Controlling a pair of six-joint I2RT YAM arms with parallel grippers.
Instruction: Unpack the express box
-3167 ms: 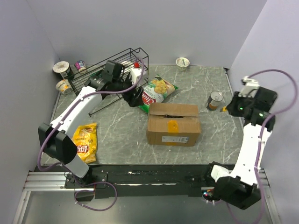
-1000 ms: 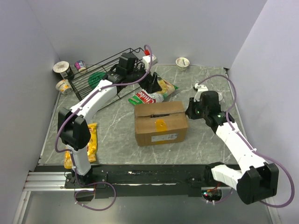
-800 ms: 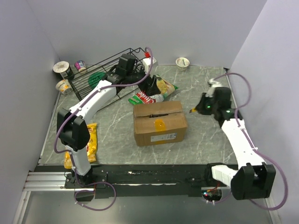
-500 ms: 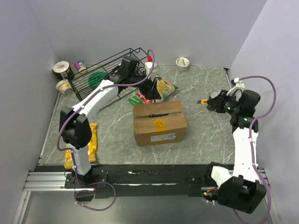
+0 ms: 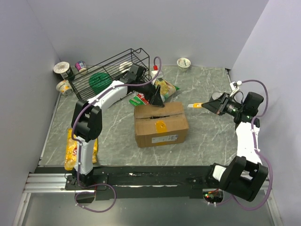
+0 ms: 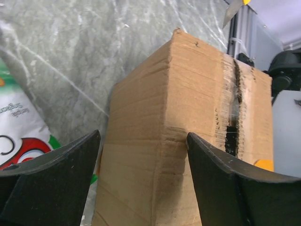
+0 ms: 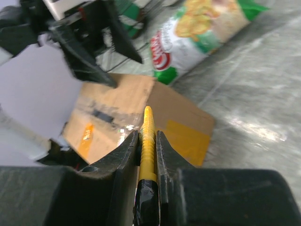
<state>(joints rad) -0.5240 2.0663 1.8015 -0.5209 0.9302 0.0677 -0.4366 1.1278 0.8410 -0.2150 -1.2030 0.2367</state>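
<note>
**Top external.** The express box point(image 5: 161, 126) is found at mid-frame on the marble table point(image 5: 211, 141), with its flaps down. Nothing is seen taken out of it. The left gripper point(image 5: 155, 100) hangs at the box's far edge. The right gripper point(image 5: 210, 106), at the right of the frame, is clenched on a yellow cutter point(image 5: 195, 105). 1 white label point(image 5: 167, 138) and 1 orange sticker point(image 5: 161, 125) are noted, but the print is too small to be read. The brands on the green chip bag point(image 5: 164, 87) and the yellow chip bag point(image 5: 71, 149) cannot be read.

**Left wrist.** The jaws are released, and the fingers point(image 6: 56, 174) are set either side of a box corner. The top seam point(image 6: 231, 113) is ragged, with a dark gap. It is judged at least partly slit. Lifting the flaps and emptying the box remain. The bag lettering is cut off at the frame edge.

**Right wrist.** The cutter is clamped between the fingers and pointed at the box. No text is legible.
</note>
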